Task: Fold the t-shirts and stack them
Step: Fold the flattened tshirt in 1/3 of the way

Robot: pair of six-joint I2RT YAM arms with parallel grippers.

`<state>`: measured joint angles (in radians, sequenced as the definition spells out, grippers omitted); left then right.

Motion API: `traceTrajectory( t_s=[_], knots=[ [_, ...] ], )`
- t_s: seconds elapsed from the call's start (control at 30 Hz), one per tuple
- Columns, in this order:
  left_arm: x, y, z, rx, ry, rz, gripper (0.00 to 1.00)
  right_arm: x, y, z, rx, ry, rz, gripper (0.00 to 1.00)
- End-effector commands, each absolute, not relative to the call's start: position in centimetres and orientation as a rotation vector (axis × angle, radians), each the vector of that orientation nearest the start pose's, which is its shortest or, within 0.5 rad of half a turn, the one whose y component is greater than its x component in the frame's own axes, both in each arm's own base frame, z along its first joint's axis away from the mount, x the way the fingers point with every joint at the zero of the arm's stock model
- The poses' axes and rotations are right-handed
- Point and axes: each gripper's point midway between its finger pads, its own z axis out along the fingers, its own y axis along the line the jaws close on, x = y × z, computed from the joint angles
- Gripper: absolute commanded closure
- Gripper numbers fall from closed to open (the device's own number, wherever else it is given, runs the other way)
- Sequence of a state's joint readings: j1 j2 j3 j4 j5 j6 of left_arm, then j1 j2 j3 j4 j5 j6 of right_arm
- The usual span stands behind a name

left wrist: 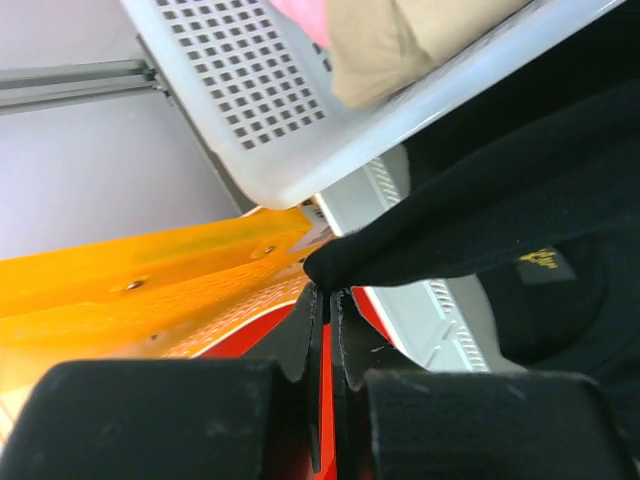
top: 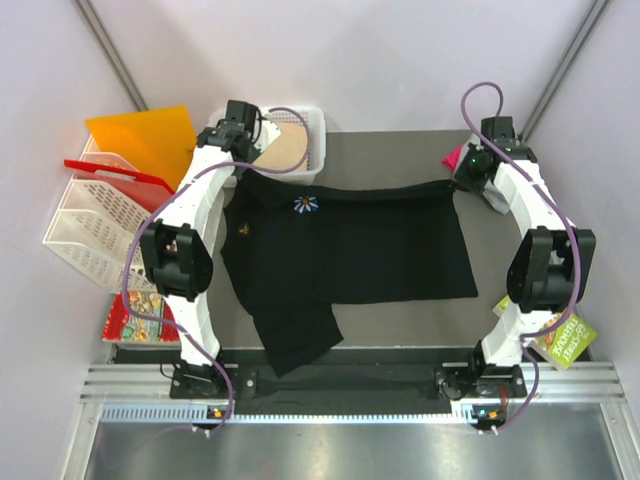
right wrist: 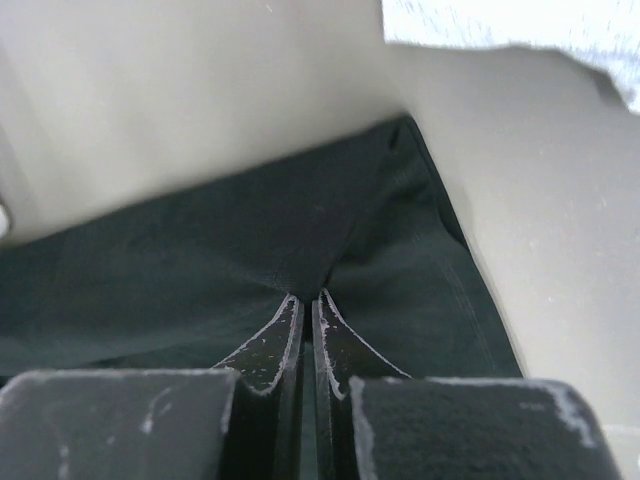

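Observation:
A large black t-shirt (top: 350, 245) lies spread over the table, its small blue-and-white print (top: 305, 205) near the far edge. One sleeve hangs toward the near edge. My left gripper (top: 245, 168) is shut on the shirt's far left corner, and in the left wrist view its jaws (left wrist: 328, 292) pinch a black fold (left wrist: 480, 220). At the far right corner my right gripper (top: 462, 180) is shut on the cloth too. The right wrist view shows its tips (right wrist: 305, 298) biting into the black fabric (right wrist: 200, 280). Tan (left wrist: 400, 40) and pink (left wrist: 305, 15) cloth lie in a white basket (left wrist: 250, 110).
The white basket (top: 315, 125) stands at the back by my left gripper. An orange sheet (top: 140, 135) and a white rack (top: 90, 230) with a red piece (top: 110, 172) stand on the left. Printed booklets lie at near left (top: 135, 320) and near right (top: 560, 340).

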<state>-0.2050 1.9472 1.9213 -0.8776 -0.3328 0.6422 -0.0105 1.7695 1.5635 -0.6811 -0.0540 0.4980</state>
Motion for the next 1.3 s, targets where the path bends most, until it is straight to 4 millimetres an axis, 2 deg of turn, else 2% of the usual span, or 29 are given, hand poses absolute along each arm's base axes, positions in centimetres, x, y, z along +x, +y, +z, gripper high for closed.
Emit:
traceTrajectory(
  t_s=[0.0,0.23,0.37,0.47,0.53,0.57,0.6,0.67,0.73,0.8,0.87,1.07,1.2,1.27],
  knots=[
    [47.9,-2.1,23.1,0.808,2.328,0.547,1.00,45.7,1.8,17.7,0.590,2.361,0.282,1.00],
    [46.4,-3.3,21.6,0.814,2.411,0.451,1.00,45.7,1.8,16.3,0.591,2.395,0.274,1.00],
    [44.5,-4.4,20.3,0.834,2.489,0.342,1.00,45.3,1.6,15.5,0.599,2.417,0.254,1.00],
    [42.5,-5.7,19.3,0.869,2.559,0.221,1.00,45.2,1.5,15.0,0.597,2.426,0.245,1.00],
    [40.5,-6.5,18.6,0.909,2.621,0.134,1.00,45.3,1.6,14.8,0.601,2.427,0.248,1.00],
    [39.7,-7.5,18.4,0.940,2.632,0.040,1.00,45.2,1.6,14.6,0.599,2.432,0.245,1.00],
    [38.1,-7.9,18.0,0.977,2.681,-0.023,1.00,45.3,1.6,14.5,0.600,2.434,0.245,1.00],
    [36.3,-8.7,17.6,1.058,2.712,-0.145,1.00,45.2,1.6,14.2,0.599,2.445,0.239,1.00],
    [34.3,-8.7,17.2,1.123,2.770,-0.206,0.99,45.1,1.5,13.9,0.604,2.456,0.233,1.00],
    [33.2,-8.9,16.9,1.170,2.792,-0.267,0.99,44.9,1.5,13.6,0.601,2.467,0.228,1.00],
    [32.8,-8.7,16.7,1.186,2.798,-0.261,0.99,44.8,1.5,13.2,0.606,2.476,0.219,1.00],
    [33.6,-8.7,17.6,1.160,2.771,-0.242,1.00,44.6,1.8,12.9,0.592,2.487,0.214,1.00],
    [32.1,-8.0,17.0,1.248,2.774,-0.242,1.00,44.4,1.8,12.6,0.590,2.495,0.206,1.00],
    [31.1,-7.4,16.4,1.297,2.791,-0.226,1.00,44.2,1.7,12.3,0.587,2.505,0.202,0.92]
  ],
)
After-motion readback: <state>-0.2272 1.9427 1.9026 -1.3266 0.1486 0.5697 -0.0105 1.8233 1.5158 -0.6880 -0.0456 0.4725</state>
